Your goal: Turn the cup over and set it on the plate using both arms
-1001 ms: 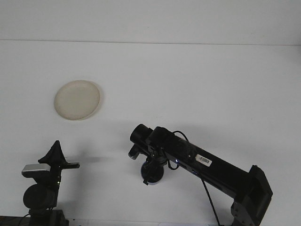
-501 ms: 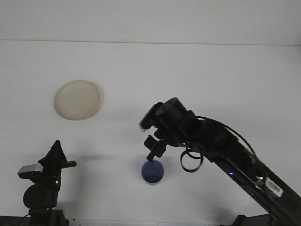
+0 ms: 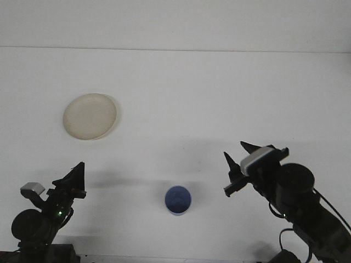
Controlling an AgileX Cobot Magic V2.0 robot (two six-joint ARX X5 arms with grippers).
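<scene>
The right end effector (image 3: 239,154) sits at about four o'clock in the front view, its two dark pointed fingers spread apart and aimed toward eleven o'clock, holding nothing. Its wrist and arm trail back toward five o'clock, cables looping beneath. The left end effector (image 3: 74,176) sits at about eight o'clock, pointing toward one o'clock, its fingers overlapping into one dark wedge.

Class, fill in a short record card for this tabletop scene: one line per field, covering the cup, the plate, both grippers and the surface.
cup: blue cup, standing mouth up on the table, near the front edge, held by nothing
plate: cream plate, far left, nothing on it
left gripper: left gripper, low at front left, apart from the cup
right gripper: right gripper, open, to the right of the cup, not touching it
surface: white table
</scene>
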